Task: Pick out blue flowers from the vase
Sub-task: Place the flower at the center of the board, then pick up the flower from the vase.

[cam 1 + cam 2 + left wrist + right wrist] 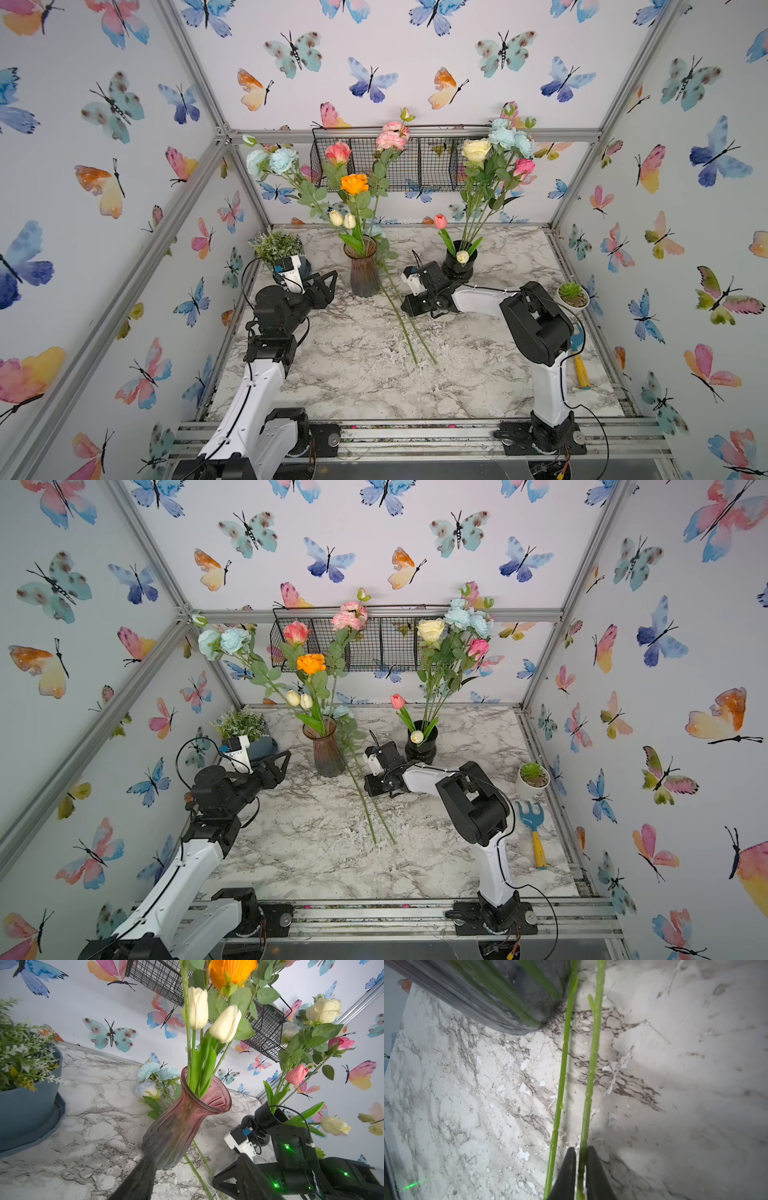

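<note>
Two blue flowers lie on the marble table, stems [405,324] side by side and pale blooms [158,1072] behind the pink glass vase [365,270]. Another blue flower [272,160] stands in that vase, leaning left. More blue blooms [509,137] rise from the black vase [458,262]. My right gripper [581,1155] is low over the table, its jaws a little apart around one lying stem [591,1068], with slivers of table showing beside it. My left gripper [193,1167] stands open high over the table, left of the glass vase, holding nothing.
A blue pot of greenery [278,249] stands at the back left. A small succulent pot [573,295] and a blue rake with a yellow handle [534,829] are at the right edge. A wire basket [399,162] hangs on the back wall.
</note>
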You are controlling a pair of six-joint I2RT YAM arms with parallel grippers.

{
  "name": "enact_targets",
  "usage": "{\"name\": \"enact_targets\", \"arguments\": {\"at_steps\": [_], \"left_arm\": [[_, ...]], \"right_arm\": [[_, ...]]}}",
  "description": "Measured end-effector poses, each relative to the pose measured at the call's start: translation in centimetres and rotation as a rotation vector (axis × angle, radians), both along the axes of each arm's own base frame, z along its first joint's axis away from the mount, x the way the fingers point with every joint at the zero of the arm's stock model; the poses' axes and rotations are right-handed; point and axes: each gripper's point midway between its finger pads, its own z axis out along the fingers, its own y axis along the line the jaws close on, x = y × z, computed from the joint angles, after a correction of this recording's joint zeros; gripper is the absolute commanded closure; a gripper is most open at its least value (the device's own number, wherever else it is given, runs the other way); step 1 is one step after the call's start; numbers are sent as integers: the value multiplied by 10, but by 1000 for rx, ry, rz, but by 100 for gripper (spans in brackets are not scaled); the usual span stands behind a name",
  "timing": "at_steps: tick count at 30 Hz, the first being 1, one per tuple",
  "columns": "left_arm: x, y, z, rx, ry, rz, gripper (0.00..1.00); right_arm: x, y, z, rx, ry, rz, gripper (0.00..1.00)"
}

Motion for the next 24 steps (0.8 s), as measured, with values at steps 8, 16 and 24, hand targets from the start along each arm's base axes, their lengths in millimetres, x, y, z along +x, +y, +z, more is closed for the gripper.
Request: {"name": "enact_targets", "arguments": {"at_steps": [8, 16, 24], "left_arm": [[20, -3, 5, 8, 5, -20, 41], [45, -3, 17, 24, -13, -23, 49], [75, -4, 28, 37, -32, -25, 53]], "right_arm": [[-19, -17, 19, 12, -27, -1, 69], [-32, -30, 87, 103, -162, -6, 70], [-48, -38, 103, 130, -207, 11, 71]]}}
